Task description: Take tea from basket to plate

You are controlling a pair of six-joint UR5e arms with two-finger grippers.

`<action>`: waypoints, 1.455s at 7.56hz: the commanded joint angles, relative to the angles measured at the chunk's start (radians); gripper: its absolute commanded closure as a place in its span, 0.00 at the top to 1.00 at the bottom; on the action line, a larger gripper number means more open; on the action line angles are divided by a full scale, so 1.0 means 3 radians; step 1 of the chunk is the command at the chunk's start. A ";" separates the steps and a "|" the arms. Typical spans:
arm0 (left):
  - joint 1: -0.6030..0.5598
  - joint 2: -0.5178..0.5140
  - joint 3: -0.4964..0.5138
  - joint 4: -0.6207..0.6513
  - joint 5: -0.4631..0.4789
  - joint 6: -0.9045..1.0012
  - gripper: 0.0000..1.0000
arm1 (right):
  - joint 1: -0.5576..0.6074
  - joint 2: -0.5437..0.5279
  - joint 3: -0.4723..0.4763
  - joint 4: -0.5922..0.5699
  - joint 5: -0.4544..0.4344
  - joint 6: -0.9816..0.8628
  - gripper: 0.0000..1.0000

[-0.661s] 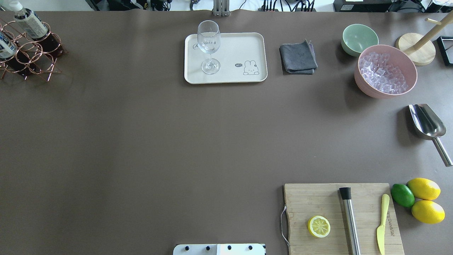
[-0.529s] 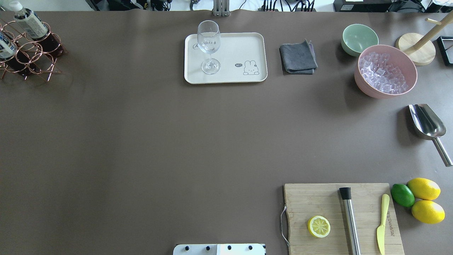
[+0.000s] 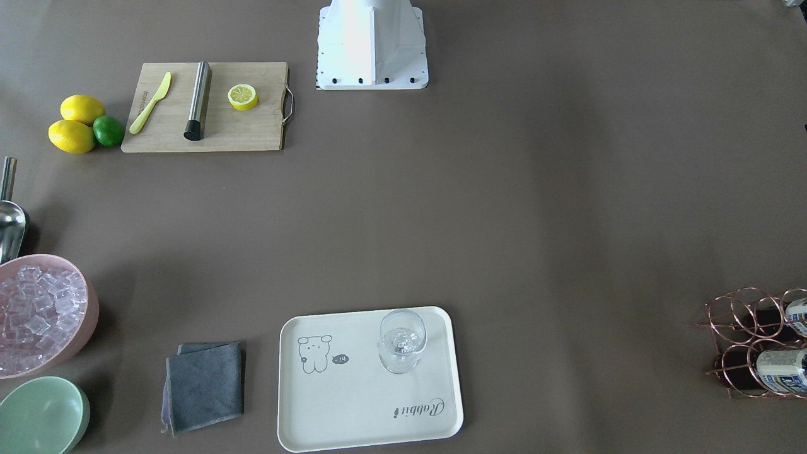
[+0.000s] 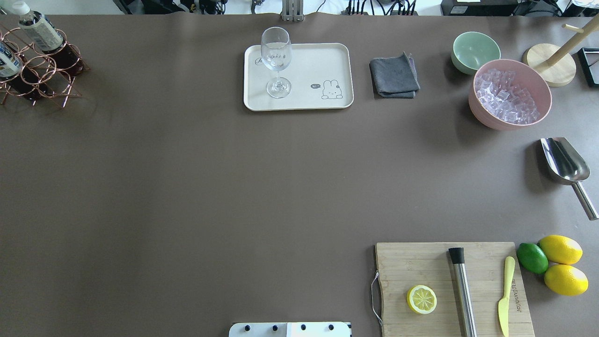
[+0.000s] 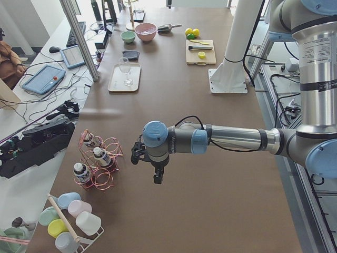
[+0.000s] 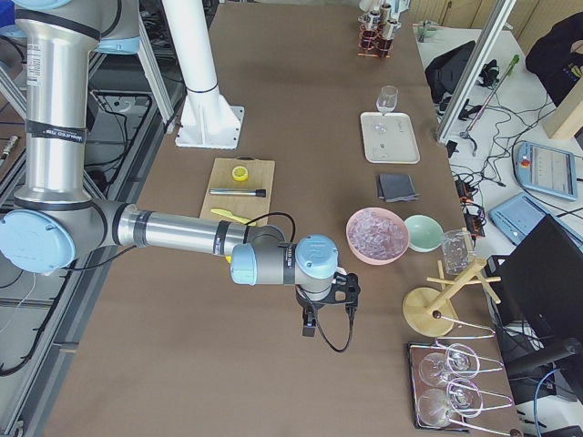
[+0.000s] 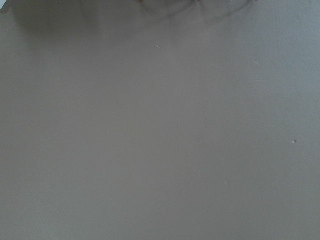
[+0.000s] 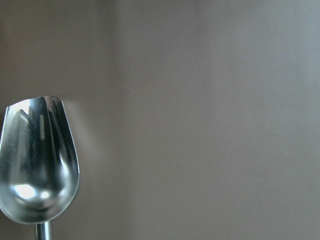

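The rose-gold wire basket [image 4: 44, 77] stands at the table's far left corner, also in the front view [image 3: 734, 328] and the left side view [image 5: 108, 158]. Tea bottles [image 4: 41, 32] with white caps and dark drink stand in its cells; three show from the left [image 5: 99, 156]. The cream plate [image 4: 318, 61] lies at the far middle [image 3: 353, 403] with a wine glass [image 4: 276, 56] on it. My left gripper [image 5: 157, 177] hangs over the table near the basket; my right gripper [image 6: 310, 326] hangs near the pink bowl. Both are open.
A grey cloth [image 4: 394, 77], a green bowl [image 4: 475, 49] and a pink bowl of ice [image 4: 510, 93] sit right of the plate. A steel scoop [image 4: 564, 161] lies at the right edge, also under the right wrist [image 8: 40, 165]. A cutting board [image 4: 421, 262] lies near right.
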 commanded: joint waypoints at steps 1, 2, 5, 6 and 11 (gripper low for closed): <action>0.0003 -0.0013 0.0006 0.0005 0.0000 0.0000 0.99 | 0.0000 0.0015 0.0014 0.0054 0.0012 -0.0005 1.00; -0.0002 -0.0013 0.0011 0.0005 0.0005 0.0000 0.99 | 0.0000 -0.0005 0.0014 0.0282 0.0002 0.0005 1.00; -0.0002 -0.0028 0.0047 0.0026 0.0082 -0.0046 0.99 | 0.0205 -0.0281 0.0020 0.0987 -0.0013 0.0016 1.00; 0.0003 -0.0129 0.0163 0.0021 0.0082 -0.0132 0.99 | 0.0215 -0.0322 0.0019 0.1314 0.0007 0.0001 1.00; -0.0079 -0.0558 0.0139 0.0159 0.0067 -0.1681 0.99 | 0.0205 -0.0384 -0.0175 0.1859 0.0220 -0.0015 1.00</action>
